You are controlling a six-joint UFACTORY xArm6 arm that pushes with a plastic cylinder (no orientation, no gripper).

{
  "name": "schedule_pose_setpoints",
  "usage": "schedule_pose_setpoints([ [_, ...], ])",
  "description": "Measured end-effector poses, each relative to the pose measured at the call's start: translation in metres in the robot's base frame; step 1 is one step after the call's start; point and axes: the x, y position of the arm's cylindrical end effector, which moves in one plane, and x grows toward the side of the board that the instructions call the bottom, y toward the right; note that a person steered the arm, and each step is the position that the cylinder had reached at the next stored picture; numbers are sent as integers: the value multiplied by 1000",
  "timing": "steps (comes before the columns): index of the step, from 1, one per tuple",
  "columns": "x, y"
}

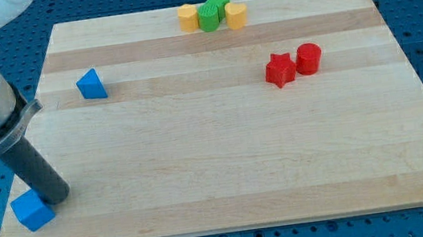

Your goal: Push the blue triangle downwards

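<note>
Distance matters: the blue triangle [92,85] sits high on the surface [226,173] at the view's left, well above the tool's tip [56,197] (a bare rod, holding nothing) touching a blue cube [32,211].

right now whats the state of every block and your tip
blue triangle: upright, alone, untouched, board's upper left
blue cube: bottom-left corner, beside my tip
red star: touching red cylinder
green star: behind green cylinder, between yellow hexagon and yellow heart
my tip: far below the blue triangle
</note>
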Motion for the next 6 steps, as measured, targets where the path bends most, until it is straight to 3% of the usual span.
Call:
schedule_pose_setpoints([
  [1, -4, -2],
  [4, -162, 112],
  [5, -221, 99],
  [6, -247, 49],
])
